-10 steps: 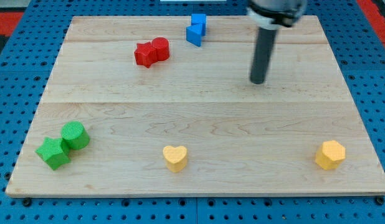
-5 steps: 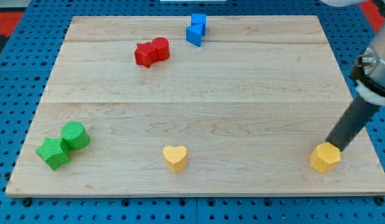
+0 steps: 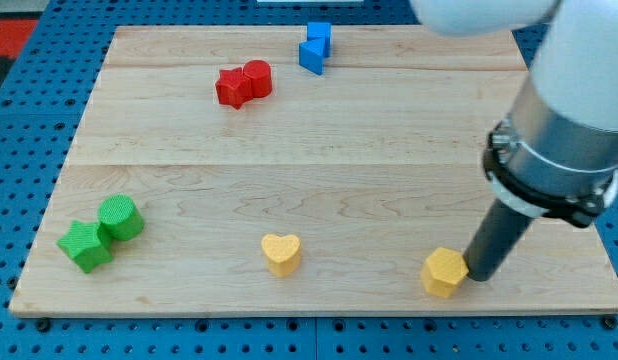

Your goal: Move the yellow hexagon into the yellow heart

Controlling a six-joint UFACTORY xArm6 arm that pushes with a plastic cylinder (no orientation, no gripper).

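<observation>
- Bare desk lies between the yellow hexagon and the yellow heart; no block stands between them.
- My tip touches the hexagon's right side.
- Green blocks, red blocks and blue blocks sit well apart from that lane.

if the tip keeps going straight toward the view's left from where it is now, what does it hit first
My tip sits against the right side of the yellow hexagon, so it meets that first. Further along the same line lies the yellow heart, which looks slightly higher in the view, so alignment is uncertain.
</observation>
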